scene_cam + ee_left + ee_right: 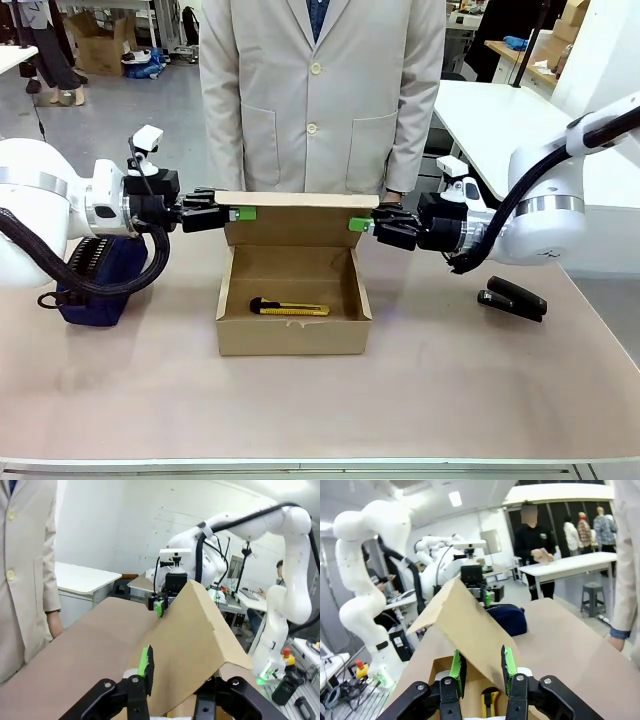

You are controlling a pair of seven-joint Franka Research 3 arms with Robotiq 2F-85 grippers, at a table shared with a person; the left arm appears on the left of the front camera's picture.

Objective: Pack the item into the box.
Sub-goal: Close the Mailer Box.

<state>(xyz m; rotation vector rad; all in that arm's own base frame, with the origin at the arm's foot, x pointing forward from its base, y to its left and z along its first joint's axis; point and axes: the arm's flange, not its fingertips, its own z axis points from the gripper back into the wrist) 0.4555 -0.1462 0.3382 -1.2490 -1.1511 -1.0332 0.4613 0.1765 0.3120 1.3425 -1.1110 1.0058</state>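
The brown cardboard box stands open at mid-table. The item, a yellow utility knife, lies flat on its floor. The hinged lid flap stands raised at the back. My left gripper is shut on the flap's left edge and my right gripper is shut on its right edge. In the left wrist view the flap runs up between the left gripper's fingers. In the right wrist view the green pads of the right gripper clamp the flap, and the knife peeks out below.
A navy zipped pouch sits at the table's left under my left arm. A black stapler lies at the right. A person in a beige coat stands close behind the box, one hand near the flap's right end.
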